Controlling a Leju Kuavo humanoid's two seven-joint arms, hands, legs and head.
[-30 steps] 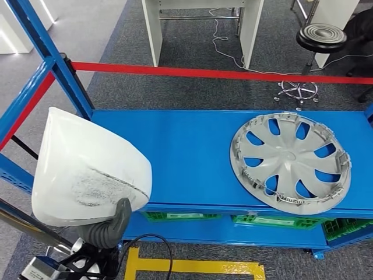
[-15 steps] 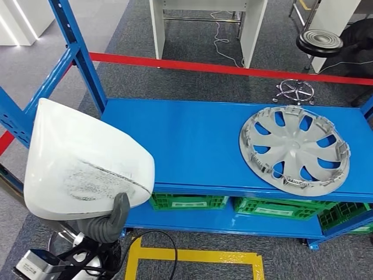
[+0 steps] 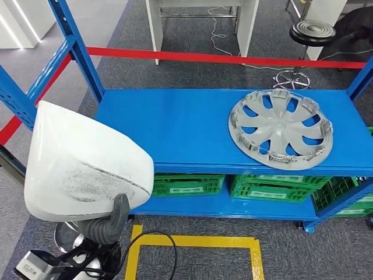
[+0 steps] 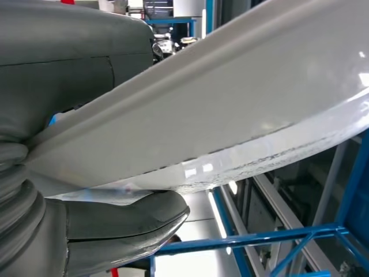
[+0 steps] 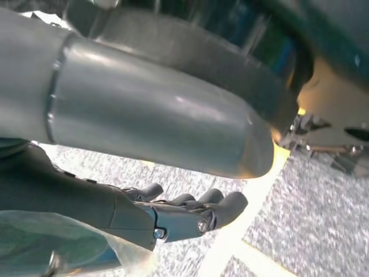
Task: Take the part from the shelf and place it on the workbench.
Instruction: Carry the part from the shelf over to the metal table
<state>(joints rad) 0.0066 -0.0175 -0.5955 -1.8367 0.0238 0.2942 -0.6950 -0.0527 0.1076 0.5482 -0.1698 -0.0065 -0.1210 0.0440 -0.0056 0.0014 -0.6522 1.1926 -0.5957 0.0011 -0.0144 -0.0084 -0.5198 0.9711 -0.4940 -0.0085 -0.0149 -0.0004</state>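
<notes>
A white, curved shell-like part [image 3: 83,163] with a scuffed grey patch is held up at the lower left of the head view. My left hand [image 3: 108,224] grips it from below, the grey thumb pressed against its lower edge. In the left wrist view the thumb [image 4: 121,222] lies under the part [image 4: 226,115] and the palm sits above it. The part hangs off the left front corner of the blue shelf [image 3: 176,128], clear of it. My right hand [image 5: 174,213] hangs over the carpet, its fingers stretched out with nothing in them.
A grey hubcap [image 3: 281,125] lies on the right of the shelf board. Green crates [image 3: 189,184] sit on the level below. Yellow floor tape [image 3: 193,240] marks the carpet in front. Behind run a red barrier strip [image 3: 220,58], white table legs [image 3: 154,29] and a stool [image 3: 311,30].
The whole view has shifted: the shelf now looks farther off and more of the floor and lower crates shows. The white part stays in my left hand's grip.
</notes>
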